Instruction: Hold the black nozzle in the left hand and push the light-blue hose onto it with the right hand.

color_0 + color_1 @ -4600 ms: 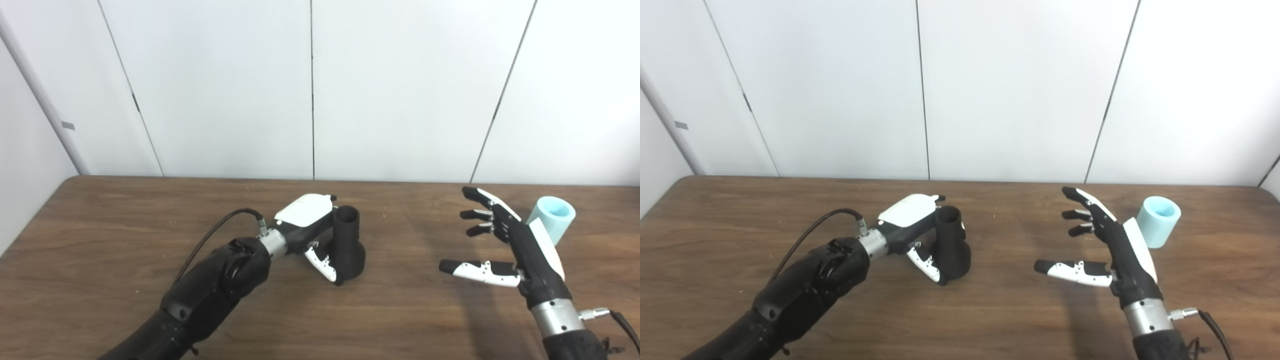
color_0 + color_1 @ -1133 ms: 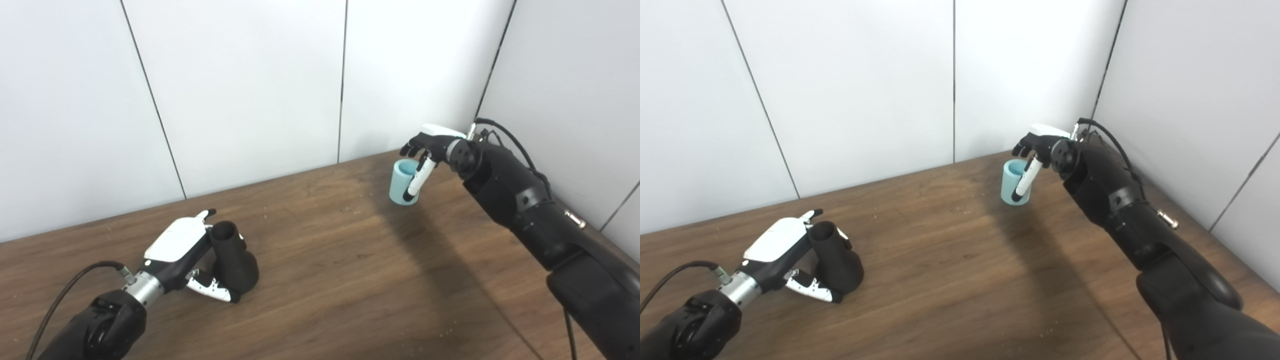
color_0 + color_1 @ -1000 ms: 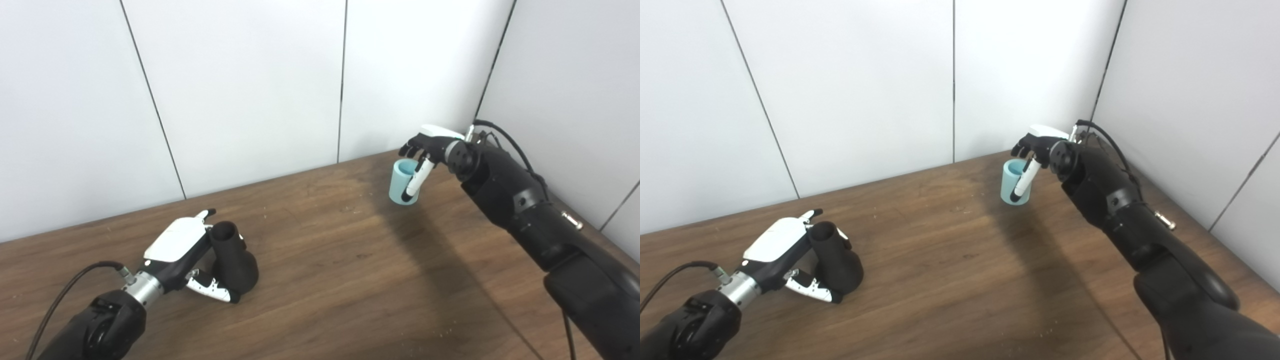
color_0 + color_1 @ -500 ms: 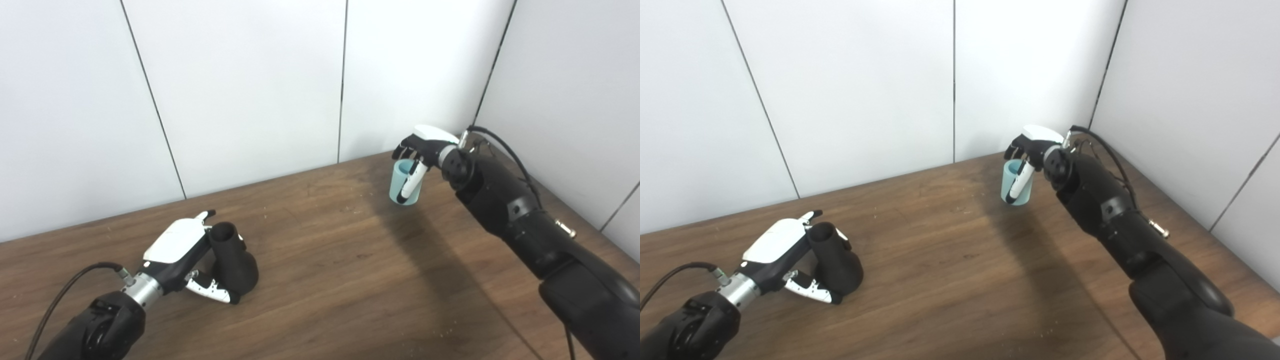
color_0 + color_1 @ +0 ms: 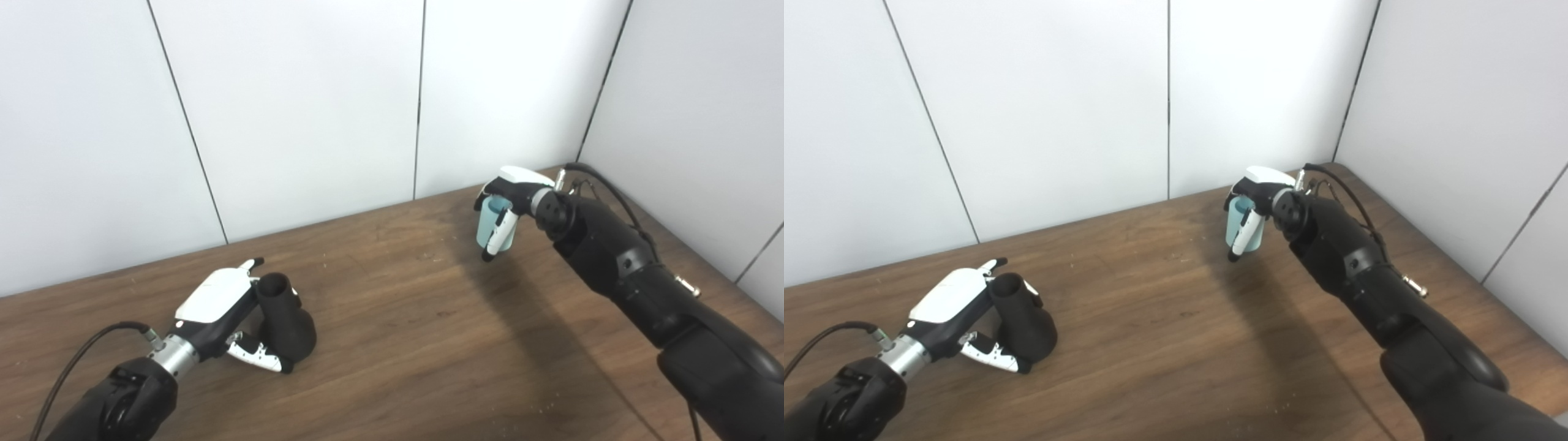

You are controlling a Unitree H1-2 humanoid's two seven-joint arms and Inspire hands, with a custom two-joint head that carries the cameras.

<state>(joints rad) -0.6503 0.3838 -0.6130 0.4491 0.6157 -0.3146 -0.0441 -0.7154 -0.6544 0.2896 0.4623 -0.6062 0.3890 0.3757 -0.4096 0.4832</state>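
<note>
left hand (image 5: 223, 309): 8 o'clock, wrapped around black nozzle (image 5: 283, 318)
right hand (image 5: 511, 193): 2 o'clock, closing around light-blue hose (image 5: 490, 223)

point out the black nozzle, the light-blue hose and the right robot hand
black nozzle (image 5: 288, 321), left eye view, on its flared lower body
light-blue hose (image 5: 490, 222), left eye view, on its side wall
right robot hand (image 5: 1258, 195), right eye view, over the hose

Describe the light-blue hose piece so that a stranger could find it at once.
Look at the far right corner of the brown wooden table, near the white walls. There the right hand is closing around a short light-blue plastic tube, the only pale-coloured object; the other is a black nozzle.
</note>
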